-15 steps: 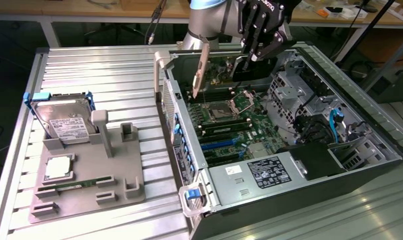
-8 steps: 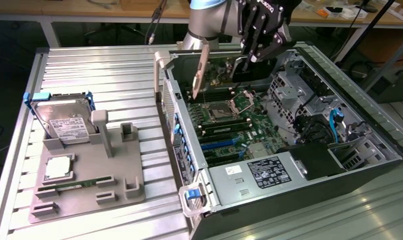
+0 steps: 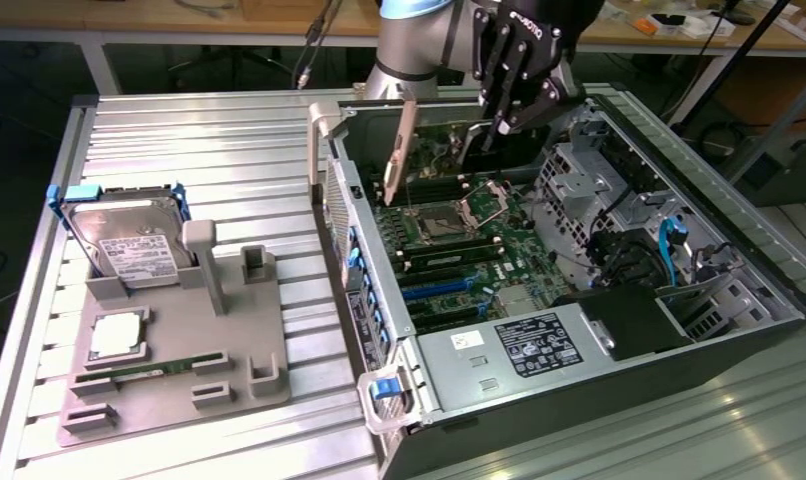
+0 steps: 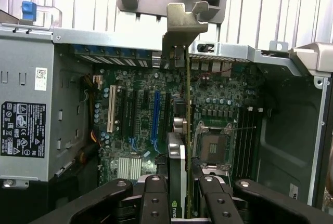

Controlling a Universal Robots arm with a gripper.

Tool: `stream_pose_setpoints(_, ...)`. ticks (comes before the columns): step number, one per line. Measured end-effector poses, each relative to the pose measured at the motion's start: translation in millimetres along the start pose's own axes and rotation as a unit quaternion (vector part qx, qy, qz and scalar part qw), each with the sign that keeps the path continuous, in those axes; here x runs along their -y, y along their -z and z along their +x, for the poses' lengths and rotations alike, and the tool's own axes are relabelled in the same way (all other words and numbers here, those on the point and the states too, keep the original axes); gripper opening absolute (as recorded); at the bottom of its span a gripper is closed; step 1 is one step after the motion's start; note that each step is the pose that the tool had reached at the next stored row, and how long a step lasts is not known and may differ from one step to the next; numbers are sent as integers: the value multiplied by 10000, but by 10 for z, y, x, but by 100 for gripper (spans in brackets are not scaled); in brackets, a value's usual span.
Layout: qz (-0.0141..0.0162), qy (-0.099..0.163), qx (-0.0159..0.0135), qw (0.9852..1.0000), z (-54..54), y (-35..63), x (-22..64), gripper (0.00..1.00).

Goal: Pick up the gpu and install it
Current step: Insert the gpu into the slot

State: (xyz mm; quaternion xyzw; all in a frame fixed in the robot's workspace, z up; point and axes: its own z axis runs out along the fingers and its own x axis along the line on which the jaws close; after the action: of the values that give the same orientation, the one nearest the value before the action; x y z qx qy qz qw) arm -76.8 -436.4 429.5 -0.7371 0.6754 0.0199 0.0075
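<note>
**Exterior view.** Black pincer [image 3: 494, 132] on the arm, reaching down into the open computer case [image 3: 723, 330] lying on the ribbed bench [image 3: 203, 140]. Clamped between the pincer's fingers: the gpu [image 3: 399, 160], held on edge above the motherboard [image 3: 477, 250], its outer end near the case wall on the exterior view's left. Close beside the case, farther to the exterior view's left: grey holder [image 3: 176, 385] carrying an upright hard drive [image 3: 130, 250] in a blue frame.

**Wrist view.** Pincer [image 4: 183, 203] narrowed onto the gpu [image 4: 178, 154], black fingers [image 4: 155, 200] pressed against both faces. Card seen edge-on, running from the grip to its tan bracket [image 4: 183, 24] at the case wall. Beneath it, the motherboard [image 4: 140, 94]. Card edge lined up between the blue slot [image 4: 155, 112] and the CPU socket [image 4: 213, 143]. Seating in any slot: not discernible.
</note>
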Motion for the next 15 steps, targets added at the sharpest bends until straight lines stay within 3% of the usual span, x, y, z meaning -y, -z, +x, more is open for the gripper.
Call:
stream_pose_setpoints(3,-15,-3,1,10000,2,-52,6,27)
stream_pose_setpoints(5,-50,-6,4,10000,5,-99,17,27)
stream_pose_setpoints(15,-50,-6,4,10000,6,-113,17,27)
